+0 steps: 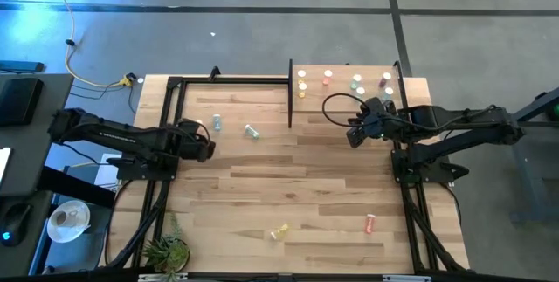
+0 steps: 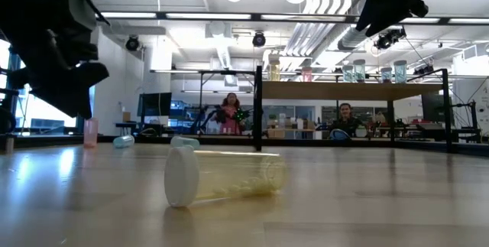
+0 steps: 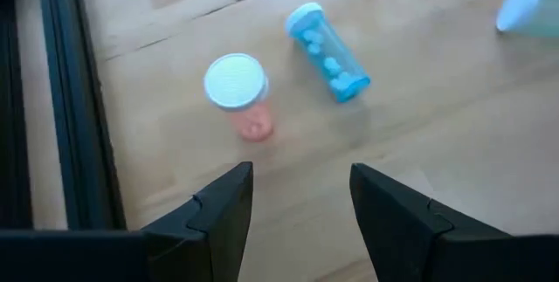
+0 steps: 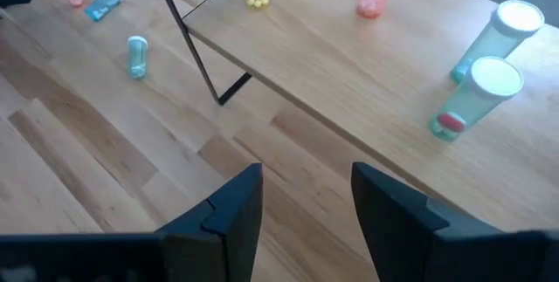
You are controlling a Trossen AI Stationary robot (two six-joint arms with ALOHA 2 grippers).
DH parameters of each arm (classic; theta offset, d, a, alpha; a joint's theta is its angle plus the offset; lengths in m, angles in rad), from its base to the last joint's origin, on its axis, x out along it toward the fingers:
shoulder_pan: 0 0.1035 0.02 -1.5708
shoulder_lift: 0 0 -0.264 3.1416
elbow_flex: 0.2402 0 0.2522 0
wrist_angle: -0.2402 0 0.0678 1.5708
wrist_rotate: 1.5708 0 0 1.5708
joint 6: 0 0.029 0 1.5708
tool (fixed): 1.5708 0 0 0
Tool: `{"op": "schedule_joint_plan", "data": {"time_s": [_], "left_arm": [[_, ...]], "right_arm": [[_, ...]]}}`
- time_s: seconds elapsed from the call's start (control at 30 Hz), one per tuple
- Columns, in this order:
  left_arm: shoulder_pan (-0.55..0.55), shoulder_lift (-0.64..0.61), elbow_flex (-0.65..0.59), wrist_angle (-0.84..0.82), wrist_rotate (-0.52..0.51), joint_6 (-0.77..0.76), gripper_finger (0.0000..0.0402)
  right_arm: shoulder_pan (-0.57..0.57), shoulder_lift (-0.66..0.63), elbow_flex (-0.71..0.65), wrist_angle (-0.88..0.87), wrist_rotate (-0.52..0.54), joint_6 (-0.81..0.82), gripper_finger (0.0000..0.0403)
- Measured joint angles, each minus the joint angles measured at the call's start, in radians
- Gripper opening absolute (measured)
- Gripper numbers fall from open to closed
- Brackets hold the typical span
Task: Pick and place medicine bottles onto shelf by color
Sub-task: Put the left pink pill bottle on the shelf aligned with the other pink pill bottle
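Both arms reach inward, left tool (image 1: 206,148) and right tool (image 1: 354,136) empty, jaws parted.

Seven white-capped bottles stand on the pale shelf (image 1: 367,99), among them two yellow bottles (image 1: 302,83), a pink bottle (image 1: 327,77), three teal bottles (image 1: 357,82). On the surface, two blue bottles (image 1: 217,123) lie near a standing pink one (image 3: 238,90); a yellow bottle (image 1: 279,232) and another pink (image 1: 369,223) lie apart.

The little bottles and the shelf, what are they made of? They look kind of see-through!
The medicine bottles look like see-through tinted plastic: in the yellow bottle lying on the table you can see pills through its wall, and its white cap looks like solid matte plastic. The shelf looks like pale wood, probably plywood, with visible grain and a dull finish. Its posts look like black metal.
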Motion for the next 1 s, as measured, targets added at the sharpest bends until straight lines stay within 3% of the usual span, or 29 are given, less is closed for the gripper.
{"op": "schedule_joint_plan", "data": {"time_s": [0.4, 1.0], "left_arm": [[0.024, 0.103, -0.066, 0.200, -0.048, -0.049, 0.0184], [0.173, 0.263, -0.068, 0.244, -0.100, -0.079, 0.0184]], "right_arm": [[0.000, 0.000, 0.000, 0.014, -0.001, -0.005, 0.0167], [0.000, 0.000, 0.000, 0.029, -0.003, -0.005, 0.0167]]}}
